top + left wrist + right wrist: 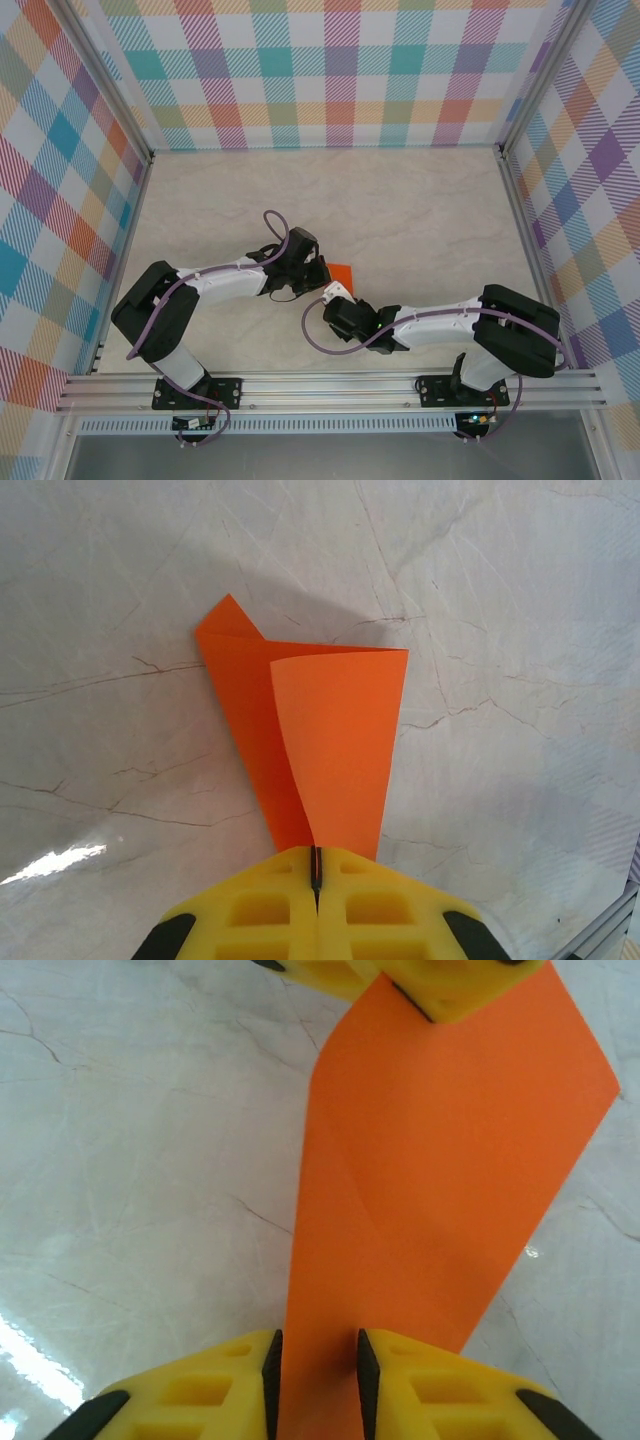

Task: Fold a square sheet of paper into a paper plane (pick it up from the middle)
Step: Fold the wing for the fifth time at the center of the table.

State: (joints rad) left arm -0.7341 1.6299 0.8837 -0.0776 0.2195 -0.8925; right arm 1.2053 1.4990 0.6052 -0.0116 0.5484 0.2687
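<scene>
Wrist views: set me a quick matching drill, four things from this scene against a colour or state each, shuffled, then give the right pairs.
Things:
1. left gripper
2. right gripper
3. sheet of paper
4. table

States:
A. pale, with marble-like veins
B. jaws apart, the paper running between them
C. orange, one flap curled over the rest
D. shut on the paper's narrow end

Pairs: 1-D, 2-B, 3-C, 4-A.
</scene>
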